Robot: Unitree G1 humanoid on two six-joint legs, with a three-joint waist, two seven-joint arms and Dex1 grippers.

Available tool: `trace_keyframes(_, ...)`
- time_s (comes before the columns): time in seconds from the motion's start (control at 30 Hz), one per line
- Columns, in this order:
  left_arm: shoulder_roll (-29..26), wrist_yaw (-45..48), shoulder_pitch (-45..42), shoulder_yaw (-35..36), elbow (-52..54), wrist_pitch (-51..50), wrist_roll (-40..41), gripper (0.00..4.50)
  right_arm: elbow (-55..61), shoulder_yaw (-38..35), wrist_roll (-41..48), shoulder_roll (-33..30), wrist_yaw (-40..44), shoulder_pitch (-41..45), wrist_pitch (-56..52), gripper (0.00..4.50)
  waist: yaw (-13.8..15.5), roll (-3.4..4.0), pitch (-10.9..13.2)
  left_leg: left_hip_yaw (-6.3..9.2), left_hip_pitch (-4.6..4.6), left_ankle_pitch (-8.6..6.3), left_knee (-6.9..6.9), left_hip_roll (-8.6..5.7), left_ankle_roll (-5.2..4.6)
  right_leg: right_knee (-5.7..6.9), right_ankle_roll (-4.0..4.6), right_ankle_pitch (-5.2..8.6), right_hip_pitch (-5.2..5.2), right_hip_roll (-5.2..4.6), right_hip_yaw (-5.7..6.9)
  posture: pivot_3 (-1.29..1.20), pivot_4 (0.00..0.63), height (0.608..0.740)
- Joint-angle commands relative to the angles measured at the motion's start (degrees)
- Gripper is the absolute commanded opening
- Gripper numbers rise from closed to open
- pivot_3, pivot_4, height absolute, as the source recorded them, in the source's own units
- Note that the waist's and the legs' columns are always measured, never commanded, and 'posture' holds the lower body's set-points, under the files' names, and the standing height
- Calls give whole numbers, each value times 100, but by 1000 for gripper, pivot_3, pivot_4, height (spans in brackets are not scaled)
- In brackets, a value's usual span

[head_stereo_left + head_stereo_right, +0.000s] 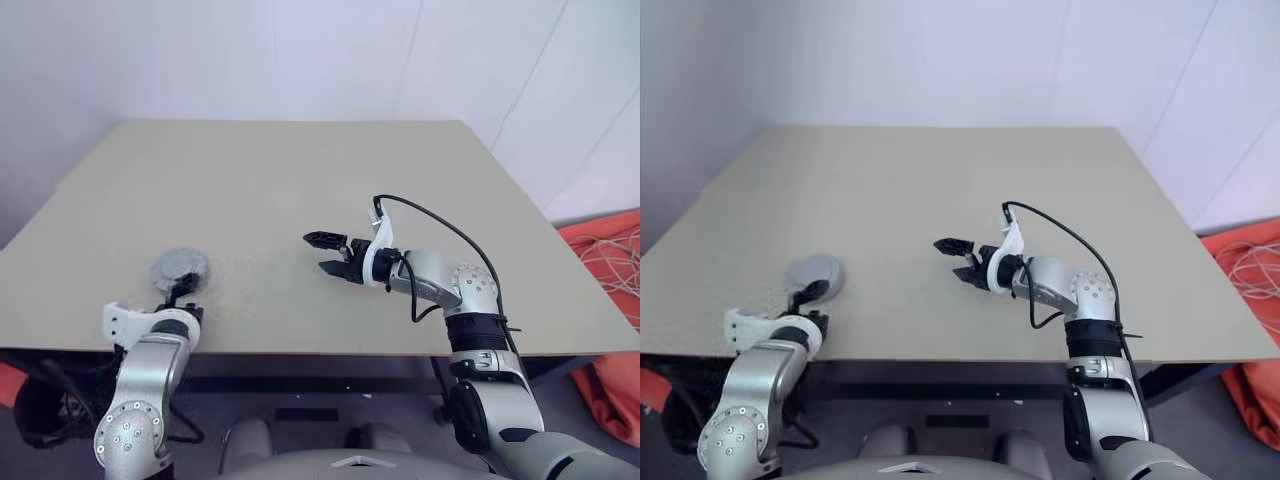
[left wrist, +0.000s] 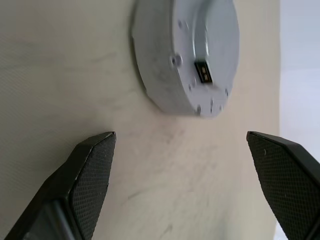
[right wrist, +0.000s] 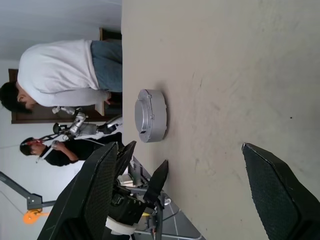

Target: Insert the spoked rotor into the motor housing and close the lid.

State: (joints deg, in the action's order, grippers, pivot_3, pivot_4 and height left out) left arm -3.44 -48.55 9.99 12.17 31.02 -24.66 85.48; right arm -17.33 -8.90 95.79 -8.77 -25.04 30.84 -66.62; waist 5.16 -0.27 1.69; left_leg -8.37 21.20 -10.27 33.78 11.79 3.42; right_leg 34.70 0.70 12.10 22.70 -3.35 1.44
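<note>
Left tool open near the body; right tool open, arm outstretched.

We cannot tell whether the grey round assembly beyond the open jaws of the left gripper is the motor housing with its lid on; its interior is hidden. In the left wrist view the frame edge cuts off its far side and both fingers. In the head views the left gripper partly covers its near edge.

robot lab: bare test table, another robot, onlookers
</note>
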Motion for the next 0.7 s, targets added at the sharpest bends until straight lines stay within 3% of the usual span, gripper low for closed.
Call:
trace_keyframes(0.03, -400, 813, -443, -297, 96, -326, -249, 4473, 308, -120, -156, 33, 157, 158, 134, 4500, 14, -8, 3, 1, 7, 0, 11, 3, 0, 0, -1, -1, 3, 1, 1, 0, 0, 740)
trace_keyframes(0.23, -917, 1910, -846, -545, 16, -418, -1270, 4473, 807, -86, -564, -55, 482, 30, 192, 4500, -70, -9, 4, 0, 7, -3, 37, 5, -6, 0, -14, -9, 4, 0, -4, 0, 0, 740)
trace_keyframes(0.4, -1102, 2499, -907, -544, -137, -321, -2243, 4473, 1396, 120, -1648, -375, 1230, -138, 447, 4500, -80, -8, 4, 0, 10, -3, 37, 5, -4, 1, -15, -9, 4, -1, -3, 0, 0, 740)
trace_keyframes(0.7, -1556, 3586, -706, -1205, -463, 478, -5269, 4473, 2335, 1204, -4916, -1174, 3250, -786, 2543, 4500, -57, -7, 5, 1, 33, -8, 33, 6, -14, 0, -16, -10, 26, -1, -4, 0, 0, 740)
